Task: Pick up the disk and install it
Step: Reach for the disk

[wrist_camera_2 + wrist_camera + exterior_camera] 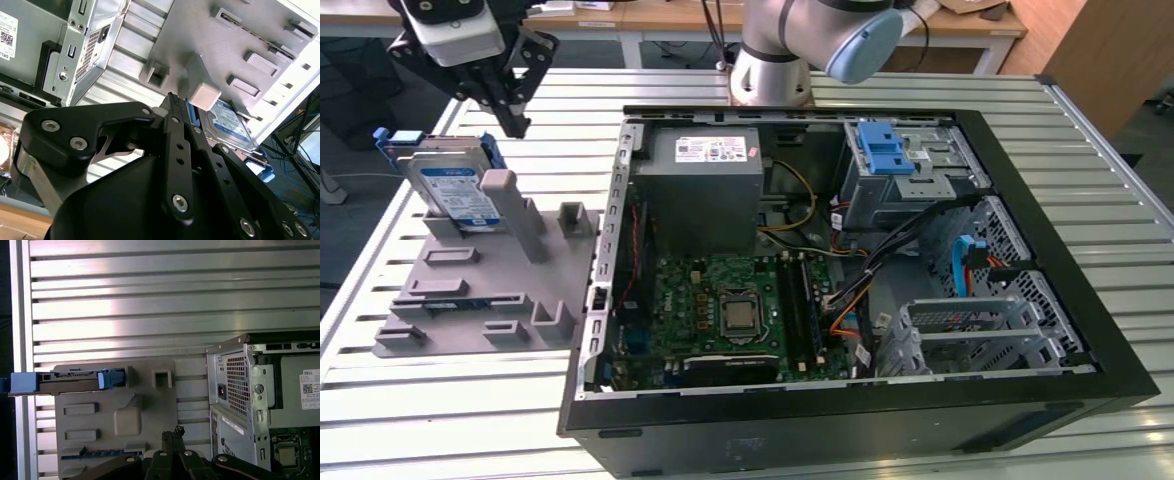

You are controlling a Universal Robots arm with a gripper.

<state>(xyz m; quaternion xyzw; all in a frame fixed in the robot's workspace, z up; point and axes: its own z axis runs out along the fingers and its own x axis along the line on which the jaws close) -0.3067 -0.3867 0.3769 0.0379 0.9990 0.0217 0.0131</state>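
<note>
Currently the disk (458, 190) stands on edge in the grey fixture (467, 290), top edge exposed for grasping; the gripper (520, 126) hovers just above it; claw pinched closed, empty.

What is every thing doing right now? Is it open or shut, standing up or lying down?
disk: standing on its edge in the grey holder, not held.
gripper: shut, empty, up in the air near the disk, not touching it.
computer case: lying on its side, open, insides showing.
</note>
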